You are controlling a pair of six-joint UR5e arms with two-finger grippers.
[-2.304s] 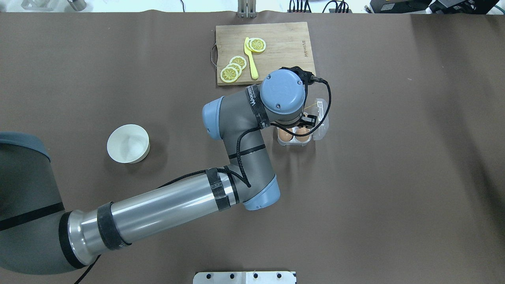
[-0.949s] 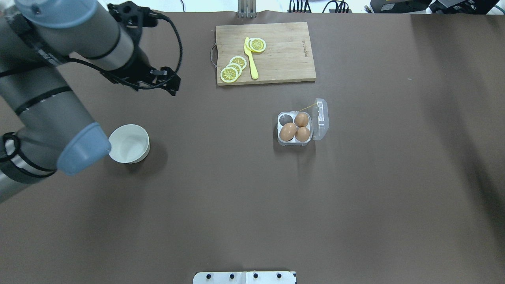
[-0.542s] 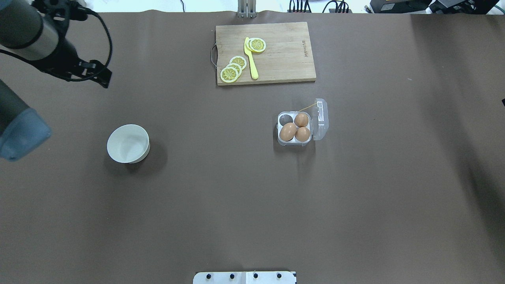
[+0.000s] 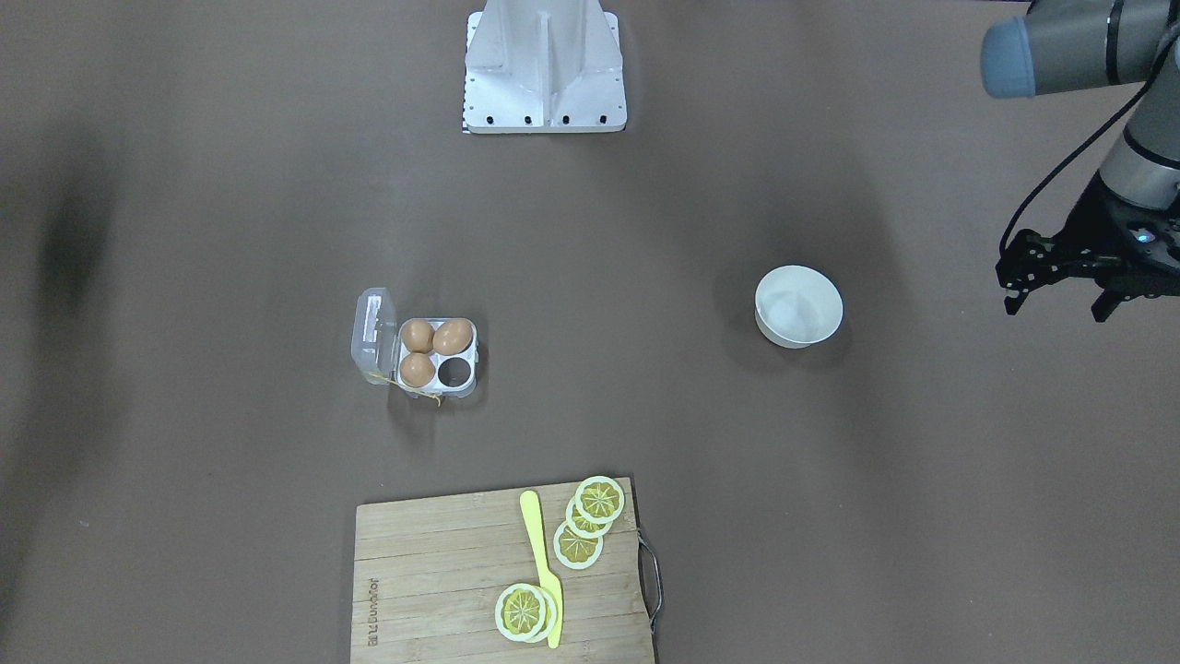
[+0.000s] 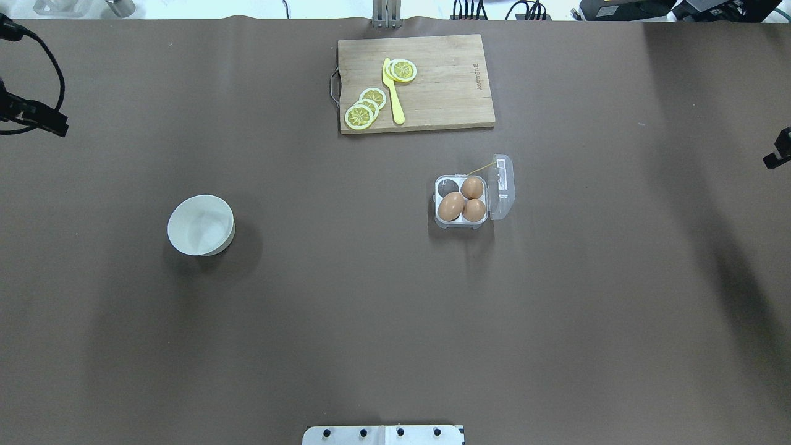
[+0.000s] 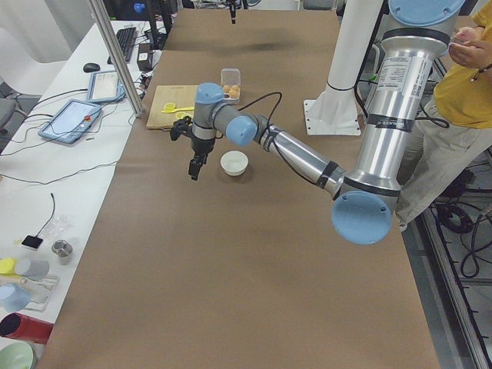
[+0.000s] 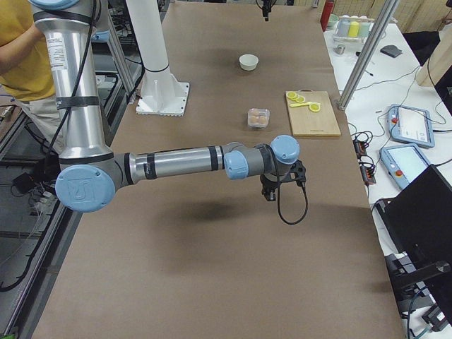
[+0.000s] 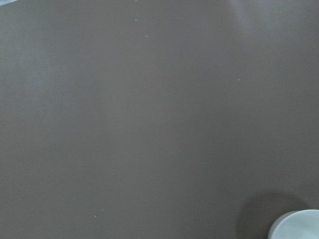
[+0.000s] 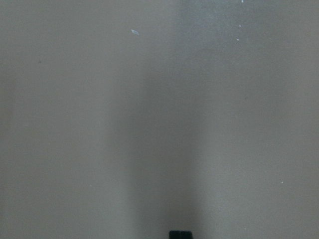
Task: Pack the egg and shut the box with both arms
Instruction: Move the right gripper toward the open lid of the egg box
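Box (image 5: pixel 462 217), mid-tabletop toward the edge opposite the robot, holds three eggs (image 5: pixel 451 206) with its lid (image 5: pixel 503 185) open, so closing apparently remains; left claw (image 4: pixel 1056 297) gapes empty near the left edge, while the right claw (image 7: pixel 268 193) cannot be judged either way.

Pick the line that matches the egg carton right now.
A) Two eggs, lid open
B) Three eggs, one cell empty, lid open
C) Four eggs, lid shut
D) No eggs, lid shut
B: the box holds three eggs, the fourth cell is bare, and the lid lies swung open to one side.
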